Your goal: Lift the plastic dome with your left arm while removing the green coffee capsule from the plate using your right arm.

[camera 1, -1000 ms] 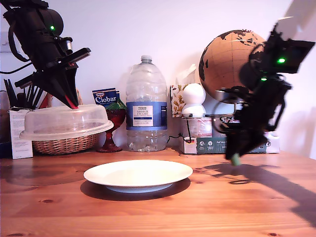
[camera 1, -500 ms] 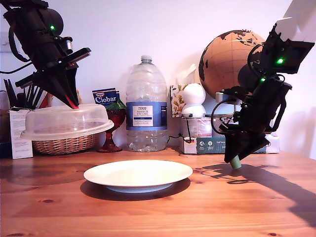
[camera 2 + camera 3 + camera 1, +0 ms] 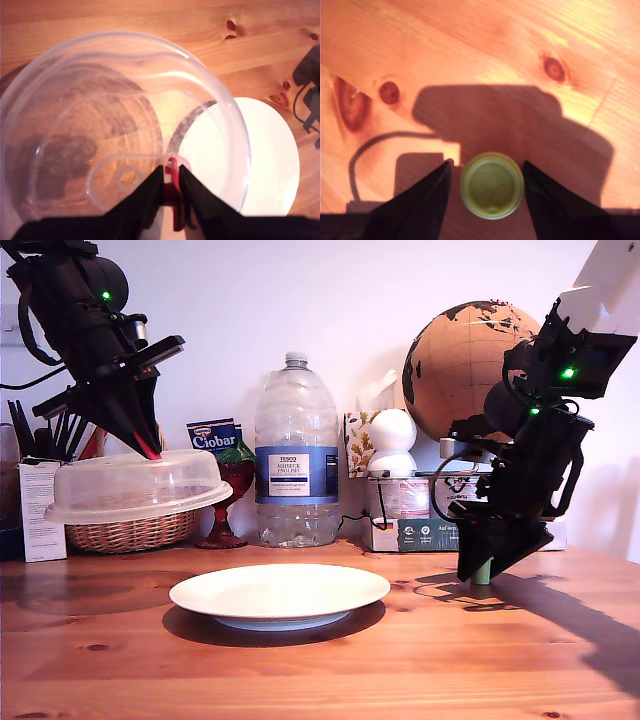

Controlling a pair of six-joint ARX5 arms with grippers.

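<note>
The frosted plastic dome (image 3: 130, 488) hangs in the air at the exterior view's left, lifted off the plate and tilted slightly. My first gripper (image 3: 148, 448) is shut on its red tab (image 3: 173, 186); in the first wrist view the dome (image 3: 100, 100) fills the picture below that gripper (image 3: 170, 170). The white plate (image 3: 280, 590) lies bare mid-table and its rim (image 3: 270, 165) shows beyond the dome's edge. The green coffee capsule (image 3: 483, 571) stands on the wood at the exterior view's right of the plate. My second gripper (image 3: 485, 161) is open around the capsule (image 3: 492, 186), with a slit of table showing beside one finger.
Behind the plate stand a large water bottle (image 3: 296, 455), a red goblet (image 3: 232, 495) and a wicker basket (image 3: 130, 532). A globe (image 3: 460, 360), white figurine (image 3: 393, 445) and boxes (image 3: 420, 530) line the back at the exterior view's right.
My second gripper has come down toward the table with the capsule, which now rests on the wood. The first arm and the dome have held still.
</note>
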